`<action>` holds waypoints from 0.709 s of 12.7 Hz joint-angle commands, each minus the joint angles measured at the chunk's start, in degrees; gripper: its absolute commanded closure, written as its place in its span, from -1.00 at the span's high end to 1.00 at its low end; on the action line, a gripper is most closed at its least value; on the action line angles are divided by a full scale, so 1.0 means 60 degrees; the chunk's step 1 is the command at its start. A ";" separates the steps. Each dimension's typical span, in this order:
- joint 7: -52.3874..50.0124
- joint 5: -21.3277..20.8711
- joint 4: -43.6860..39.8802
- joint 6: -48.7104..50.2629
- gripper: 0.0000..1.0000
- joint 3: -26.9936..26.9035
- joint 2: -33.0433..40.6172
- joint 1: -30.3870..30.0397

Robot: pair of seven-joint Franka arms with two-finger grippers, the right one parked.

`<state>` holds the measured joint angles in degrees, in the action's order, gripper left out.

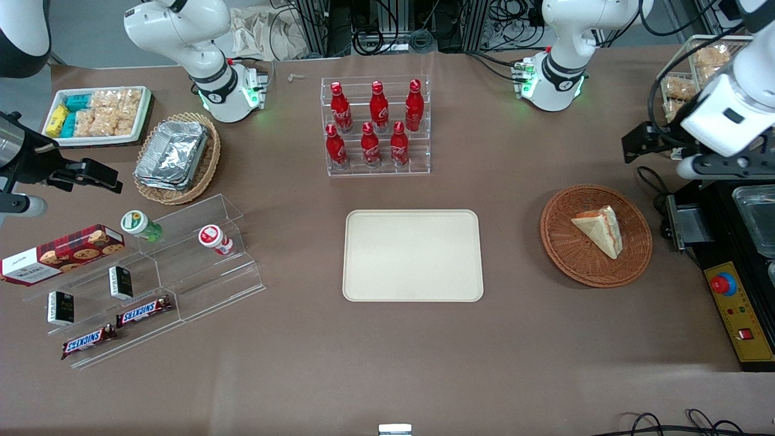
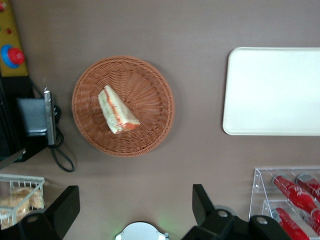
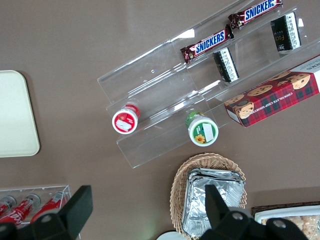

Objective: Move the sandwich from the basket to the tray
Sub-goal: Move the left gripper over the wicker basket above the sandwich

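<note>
The sandwich (image 1: 599, 230) (image 2: 117, 110) lies on its side in the round reddish-brown basket (image 1: 557, 242) (image 2: 150, 100), its red and green filling edge showing. The cream tray (image 1: 413, 254) (image 2: 272, 90) lies bare at the table's middle, a short way from the basket toward the parked arm's end. My left gripper (image 1: 643, 143) (image 2: 132, 207) hangs high over the table, farther from the front camera than the basket and toward the working arm's end. Its black fingers (image 2: 202, 205) stand wide apart and hold nothing.
A clear rack of red bottles (image 1: 375, 127) (image 2: 292, 192) stands farther from the front camera than the tray. A black machine with a yellow panel and red button (image 1: 723, 284) (image 2: 12, 55) sits beside the basket. A wire bin of snacks (image 1: 696, 72) and a black cable (image 1: 651, 181) are nearby.
</note>
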<state>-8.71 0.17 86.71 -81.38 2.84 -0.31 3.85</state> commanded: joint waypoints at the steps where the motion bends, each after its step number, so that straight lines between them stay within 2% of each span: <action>1: -0.1153 -0.0174 0.0078 0.0159 1.00 -0.0428 -0.0007 -0.0011; 6: -0.1536 0.0191 0.1045 -0.0045 1.00 -0.1893 0.0549 -0.0011; 9: -0.3170 0.0148 0.1996 -0.0906 1.00 -0.1837 0.0784 0.0032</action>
<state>-20.45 0.55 93.36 -82.70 -8.87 1.77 3.43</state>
